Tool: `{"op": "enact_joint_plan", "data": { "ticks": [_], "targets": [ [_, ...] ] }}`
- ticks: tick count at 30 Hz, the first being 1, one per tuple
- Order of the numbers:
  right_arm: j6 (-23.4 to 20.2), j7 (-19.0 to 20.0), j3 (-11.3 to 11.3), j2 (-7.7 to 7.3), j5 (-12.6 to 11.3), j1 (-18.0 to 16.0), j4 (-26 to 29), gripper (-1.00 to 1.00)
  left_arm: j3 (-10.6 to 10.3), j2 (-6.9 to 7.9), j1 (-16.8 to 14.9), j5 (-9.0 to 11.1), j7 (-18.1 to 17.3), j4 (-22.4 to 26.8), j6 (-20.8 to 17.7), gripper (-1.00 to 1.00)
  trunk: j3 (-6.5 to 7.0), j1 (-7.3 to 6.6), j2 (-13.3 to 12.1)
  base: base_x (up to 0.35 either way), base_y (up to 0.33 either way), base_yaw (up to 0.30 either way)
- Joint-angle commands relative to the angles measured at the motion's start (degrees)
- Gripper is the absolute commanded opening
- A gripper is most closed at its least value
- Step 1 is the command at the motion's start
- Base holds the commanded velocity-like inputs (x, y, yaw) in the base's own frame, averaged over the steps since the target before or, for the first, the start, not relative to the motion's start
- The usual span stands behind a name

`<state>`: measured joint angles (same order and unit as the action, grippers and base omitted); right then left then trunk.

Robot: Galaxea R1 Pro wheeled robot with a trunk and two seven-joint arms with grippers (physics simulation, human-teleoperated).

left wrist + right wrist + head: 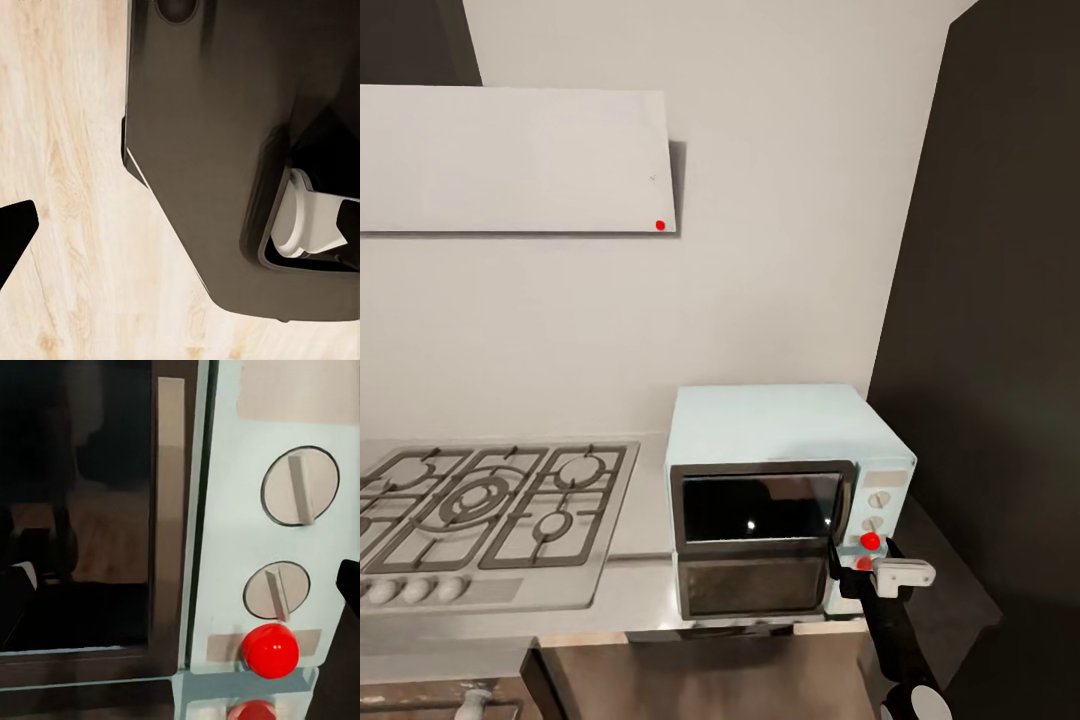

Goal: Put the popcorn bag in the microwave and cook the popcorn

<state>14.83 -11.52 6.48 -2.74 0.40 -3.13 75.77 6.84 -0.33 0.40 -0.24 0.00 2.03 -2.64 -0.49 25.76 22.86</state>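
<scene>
The pale mint-blue microwave stands on the steel countertop with its dark glass door shut; the glass shows only reflections. My right gripper is in front of the control panel, just below the red dot. In the right wrist view two round knobs and the red dot are close, with one black fingertip at the picture's edge, spread wide. My left gripper hangs low and open, its fingertip over wooden floor. The popcorn bag and popcorn are out of view.
A grey gas hob with dark grey grates lies left of the microwave. A pale hood hangs on the wall above it. A tall dark cabinet rises close on the microwave's right. My own dark base shows beside the left gripper.
</scene>
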Motion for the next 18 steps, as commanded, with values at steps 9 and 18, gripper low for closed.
{"op": "enact_joint_plan", "data": {
  "ticks": [9,18],
  "targets": [
    [0.1,-0.4,0.2,-0.07,0.0,0.0,0.0,1.0,0.4,-0.02,0.0,0.0,0.0,0.2,-0.3,1.0,-0.05,0.03,0.1,0.069,-0.001,0.0],
    [0.1,-0.5,0.2,-0.07,0.0,0.0,0.0,1.0,0.4,-0.02,0.0,0.0,0.0,0.2,-0.3,1.0,-0.05,0.03,0.1,0.033,0.0,0.0]
  ]
}}
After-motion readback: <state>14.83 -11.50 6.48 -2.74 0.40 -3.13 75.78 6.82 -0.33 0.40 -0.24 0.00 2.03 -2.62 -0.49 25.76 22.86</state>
